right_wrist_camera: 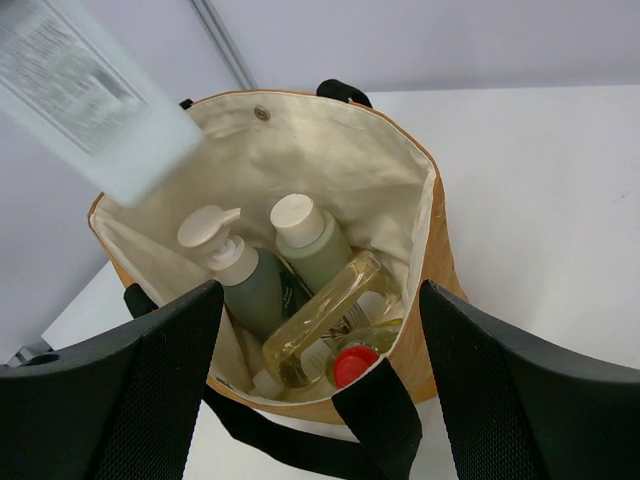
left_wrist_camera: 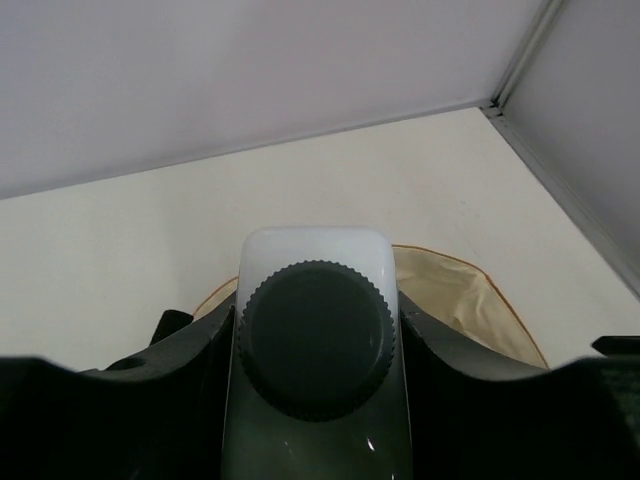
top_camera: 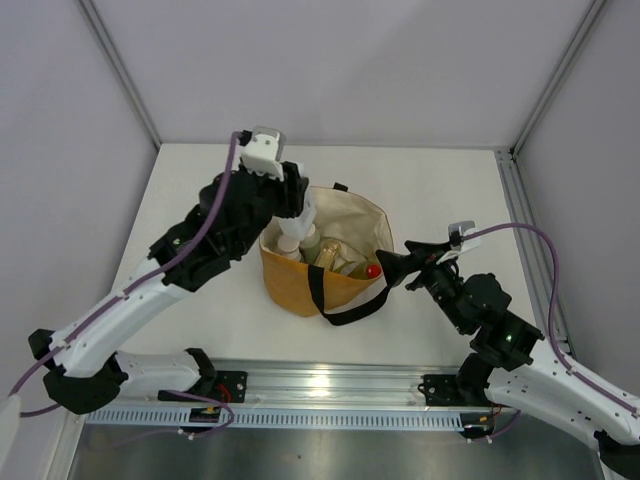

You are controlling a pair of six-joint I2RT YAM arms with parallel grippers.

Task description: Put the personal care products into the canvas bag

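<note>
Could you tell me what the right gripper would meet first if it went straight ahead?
The right gripper would most likely meet the canvas bag, at its near rim by the black strap; depth is uncertain.

Bottles (right_wrist_camera: 310, 245) crowd the canvas bag (right_wrist_camera: 435, 250) — a white bottle (right_wrist_camera: 95, 95) hangs over its left rim, room behind them.

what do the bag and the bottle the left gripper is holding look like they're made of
Canvas bag: looks like woven fabric, matte tan outside with cream lining; its walls sag and crease softly. White square bottle: probably opaque plastic, smooth and glossy, with a small highlight on it; glass cannot be ruled out. Its black cap looks like matte ridged plastic.
</note>
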